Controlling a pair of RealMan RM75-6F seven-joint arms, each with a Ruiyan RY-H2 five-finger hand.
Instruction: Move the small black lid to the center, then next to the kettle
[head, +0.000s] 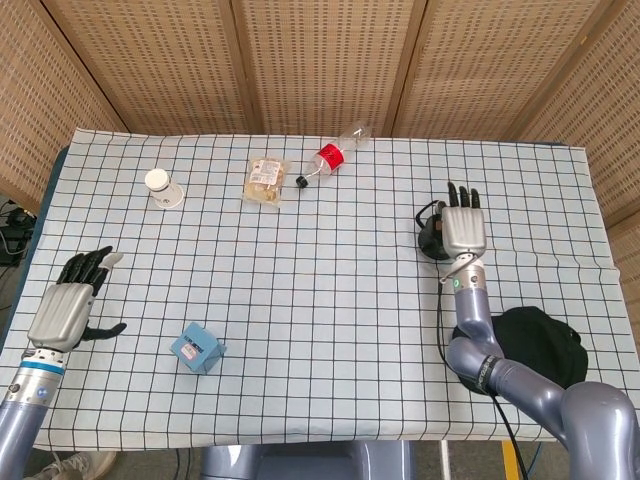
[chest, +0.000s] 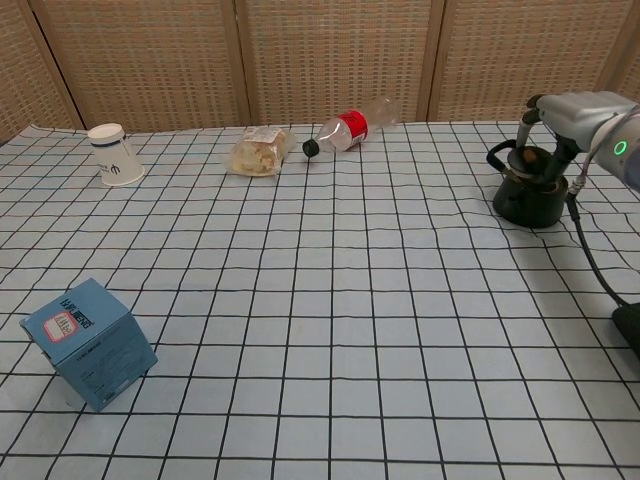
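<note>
My right hand (chest: 572, 112) over small black kettle (chest: 530, 194), grip on its lid unclear. My left hand (head: 68, 305) open at tabletop's (head: 340, 300) 8 o'clock.

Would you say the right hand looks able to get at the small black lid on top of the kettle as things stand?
Probably yes: the right hand hangs directly over the black kettle, fingers around the small black lid, with nothing between them.
</note>
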